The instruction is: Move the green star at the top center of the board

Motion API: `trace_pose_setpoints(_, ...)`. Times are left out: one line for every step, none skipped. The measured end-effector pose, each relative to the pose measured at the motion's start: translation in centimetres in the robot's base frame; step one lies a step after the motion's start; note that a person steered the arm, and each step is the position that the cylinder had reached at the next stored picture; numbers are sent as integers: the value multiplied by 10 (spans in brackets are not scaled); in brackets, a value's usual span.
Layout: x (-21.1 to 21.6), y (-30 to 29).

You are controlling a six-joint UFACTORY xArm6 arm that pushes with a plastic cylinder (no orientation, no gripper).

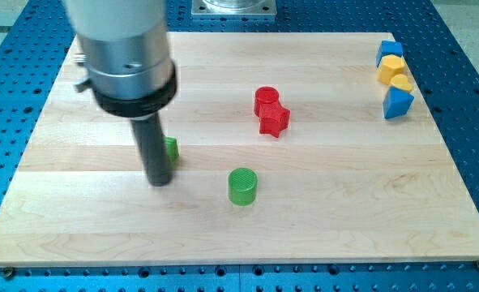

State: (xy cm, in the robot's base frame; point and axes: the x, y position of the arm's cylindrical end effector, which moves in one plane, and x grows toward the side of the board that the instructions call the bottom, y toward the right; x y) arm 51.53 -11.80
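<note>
Tool: my tip (159,182), a bare rod holding nothing, on the counter (344,211); green star (171,148) touching its right side, mostly hidden behind.

A robotics lab: wooden board (320,211) on blue perforated bench (466,73).

tip (159,180) left of cylinder (242,186)
</note>
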Motion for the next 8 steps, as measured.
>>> trace_pose_setpoints(-8,-10)
trace_pose_setpoints(-38,32)
trace_pose_setpoints(-78,66)
trace_pose_setpoints(-119,86)
trace_pose_setpoints(-95,39)
trace_pose_setpoints(-95,8)
trace_pose_setpoints(-138,26)
trace_pose_setpoints(-179,83)
